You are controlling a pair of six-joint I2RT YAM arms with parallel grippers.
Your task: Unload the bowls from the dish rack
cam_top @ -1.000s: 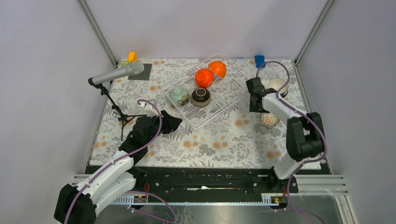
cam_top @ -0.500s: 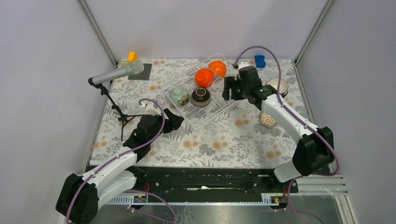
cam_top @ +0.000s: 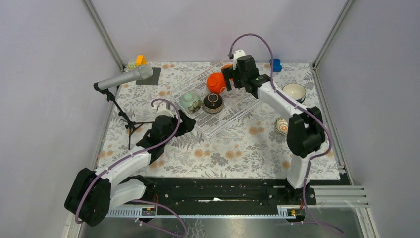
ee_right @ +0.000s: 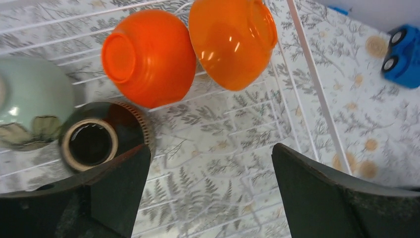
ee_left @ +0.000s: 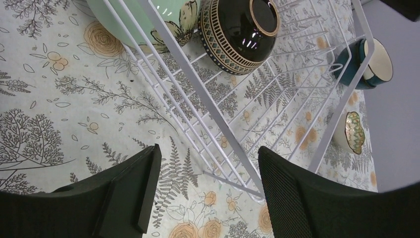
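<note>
The dish rack (cam_top: 234, 112) lies slantwise mid-table. It holds two orange bowls (ee_right: 148, 57) (ee_right: 230, 39), a pale green bowl (cam_top: 189, 101) and a dark brown patterned bowl (cam_top: 213, 102). My right gripper (cam_top: 228, 78) hangs open over the rack's far part, just beside the orange bowls, with nothing between its fingers. My left gripper (cam_top: 185, 126) is open and empty above the cloth at the rack's near left corner (ee_left: 247, 186). On the table to the right stand a teal bowl with a white inside (cam_top: 294, 91) and a small patterned bowl (cam_top: 282, 126).
A microphone (cam_top: 124, 78) on a tripod (cam_top: 130, 124) stands at the left. A blue toy car (cam_top: 275, 64) sits at the back right, with yellow and orange blocks (cam_top: 140, 60) and a dark mat (cam_top: 149, 76) at the back left. Metal posts frame the corners.
My right arm swung from the bowls at the table's right to over the back of the rack, its jaws opening wide. My left gripper crept closer to the rack's corner and opened wider.
</note>
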